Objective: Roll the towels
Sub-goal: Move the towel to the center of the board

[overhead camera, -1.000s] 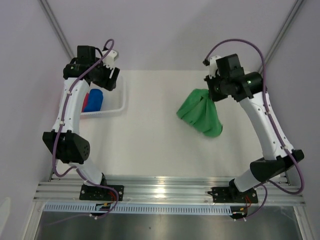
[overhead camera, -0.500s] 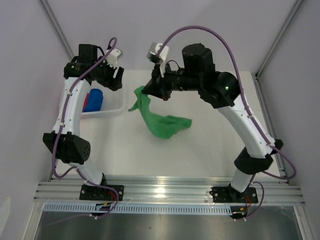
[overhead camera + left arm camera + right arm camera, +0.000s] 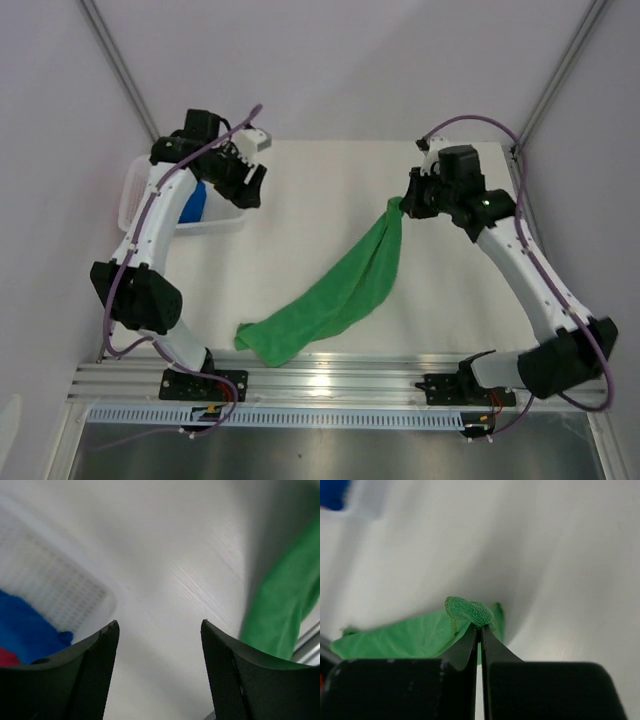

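Observation:
The green towel (image 3: 335,295) hangs stretched in a long diagonal band from my right gripper (image 3: 400,204) down to the table's near edge. That gripper (image 3: 480,628) is shut on one bunched corner of the green towel (image 3: 405,639). The blue towel (image 3: 193,202) lies in the white mesh basket (image 3: 218,224) at the left. My left gripper (image 3: 250,188) hovers at the basket's right edge, open and empty. In the left wrist view the left gripper (image 3: 159,626) looks down on bare table, with the blue towel (image 3: 27,630) and the pink-red towel (image 3: 6,658) at lower left and the green towel (image 3: 280,612) at right.
The basket wall (image 3: 60,592) lies left of the left fingers. White table surface (image 3: 320,190) spreads between the two arms. An aluminium rail (image 3: 330,375) runs along the near edge, under the towel's low end. Grey walls enclose the back and sides.
My right arm has swung back to the right, drawing the green towel out from a crumpled bunch into a long diagonal strip. The left gripper shifted right, off the basket.

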Robot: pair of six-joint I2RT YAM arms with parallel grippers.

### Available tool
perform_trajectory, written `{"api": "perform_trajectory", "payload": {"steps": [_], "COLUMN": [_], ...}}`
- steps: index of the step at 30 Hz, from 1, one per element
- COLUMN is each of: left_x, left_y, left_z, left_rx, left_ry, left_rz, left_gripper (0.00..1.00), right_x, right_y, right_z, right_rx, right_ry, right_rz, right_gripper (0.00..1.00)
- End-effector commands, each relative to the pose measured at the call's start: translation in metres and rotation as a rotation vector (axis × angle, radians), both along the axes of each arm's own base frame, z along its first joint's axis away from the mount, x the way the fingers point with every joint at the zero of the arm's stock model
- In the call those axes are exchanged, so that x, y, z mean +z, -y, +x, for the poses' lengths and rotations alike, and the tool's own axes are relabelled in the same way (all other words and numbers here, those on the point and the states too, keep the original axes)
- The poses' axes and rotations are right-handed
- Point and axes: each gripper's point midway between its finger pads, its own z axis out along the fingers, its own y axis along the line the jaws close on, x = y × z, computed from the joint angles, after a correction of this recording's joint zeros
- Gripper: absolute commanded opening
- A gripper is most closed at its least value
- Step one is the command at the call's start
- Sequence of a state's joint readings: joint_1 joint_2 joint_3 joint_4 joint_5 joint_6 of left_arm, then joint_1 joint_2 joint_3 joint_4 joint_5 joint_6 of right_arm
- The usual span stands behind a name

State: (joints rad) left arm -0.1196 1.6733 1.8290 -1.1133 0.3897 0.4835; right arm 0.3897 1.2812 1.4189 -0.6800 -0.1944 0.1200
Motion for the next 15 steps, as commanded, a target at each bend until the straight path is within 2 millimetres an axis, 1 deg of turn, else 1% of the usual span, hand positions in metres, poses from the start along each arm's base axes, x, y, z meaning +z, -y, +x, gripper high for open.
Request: {"api": "perform_trajectory", "payload": {"steps": [1,2,3,4,5,6,7,8,9,10,11,12,13,14,15], "left_x": [-0.011,-0.025,-0.029,-0.047,-0.05,-0.051,-0.06,-0.069,-0.073,-0.084,-0.098,-0.112,-0.122,-0.146,-0.156], "left_y": [0.047,0.06,0.066,0.072,0.073,0.078,0.079,0.086,0.09,0.097,0.101,0.101,0.107,0.099,0.104], "left_z": [-0.056,-0.073,-0.085,-0.104,-0.118,-0.128,-0.139,-0.151,-0.156,-0.17,-0.179,-0.19,-0.201,-0.221,-0.218], "left_rx": [-0.255,-0.323,-0.364,-0.426,-0.458,-0.499,-0.517,-0.551,-0.565,-0.604,-0.621,-0.638,-0.683,-0.701,-0.714], "left_ry": [-0.08,-0.128,-0.156,-0.214,-0.245,-0.253,-0.283,-0.295,-0.309,-0.349,-0.385,-0.427,-0.438,-0.504,-0.473], "left_rz": [-0.035,-0.026,-0.035,-0.029,-0.033,-0.048,-0.045,-0.041,-0.039,-0.038,-0.032,-0.017,0.024,0.069,0.093], "left_gripper": [0.69,0.69,0.68,0.67,0.66,0.65,0.65,0.65,0.68,0.7,0.72,0.73,0.74,0.74,0.75], "right_x": [-0.098,-0.111,-0.119,-0.129,-0.137,-0.143,-0.15,-0.159,-0.164,-0.171,-0.178,-0.181,-0.184,-0.186,-0.19], "right_y": [0.053,0.053,0.053,0.051,0.049,0.051,0.052,0.059,0.063,0.066,0.072,0.071,0.072,0.072,0.072], "right_z": [0.027,0.026,0.028,0.028,0.027,0.028,0.029,0.029,0.031,0.032,0.032,0.031,0.03,0.029,0.027], "right_rx": [-0.301,-0.293,-0.295,-0.293,-0.286,-0.3,-0.311,-0.337,-0.349,-0.355,-0.368,-0.355,-0.351,-0.345,-0.339], "right_ry": [-0.255,-0.285,-0.291,-0.311,-0.321,-0.329,-0.344,-0.364,-0.376,-0.395,-0.408,-0.418,-0.423,-0.424,-0.432], "right_rz": [-0.091,-0.093,-0.094,-0.089,-0.072,-0.068,-0.064,-0.063,-0.057,-0.055,-0.048,-0.041,-0.043,-0.047,-0.05], "right_gripper": [0.0,0.0,0.0,0.0,0.0,0.0,0.0,0.0,0.0,0.0,0.0,0.0,0.0,0.0,0.0]}}
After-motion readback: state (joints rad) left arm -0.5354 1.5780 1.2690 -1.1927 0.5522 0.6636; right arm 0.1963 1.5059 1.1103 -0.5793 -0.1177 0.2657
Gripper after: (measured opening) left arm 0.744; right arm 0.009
